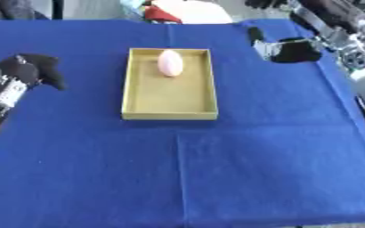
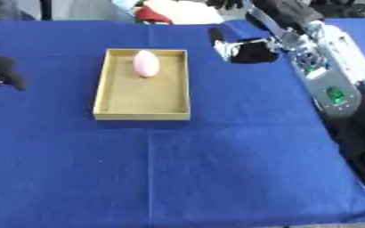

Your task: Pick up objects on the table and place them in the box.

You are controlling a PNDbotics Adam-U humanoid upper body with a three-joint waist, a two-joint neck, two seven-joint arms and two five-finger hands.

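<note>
A shallow tan box [image 1: 170, 84] sits on the blue cloth [image 1: 256, 156] that covers the tabletop, its sides roughly equal in length. Inside it, at the far end and touching the floor of the box, lies a pale pink egg-shaped object [image 1: 170, 63]. The rest of the box floor is bare. The robot's right hand [image 1: 288, 49] hangs over the far right part of the cloth, well apart from the box, its fingers pointing toward the box and seemingly relaxed, with nothing seen in them. The left hand [image 1: 31, 71] shows at the left edge, level with the box and well apart from it; whether its fingers are spread or curled cannot be told, and no object is visible in it. Beyond the far edge of the cloth lie red and white things [image 1: 178, 12], too blurred to make out.
</note>
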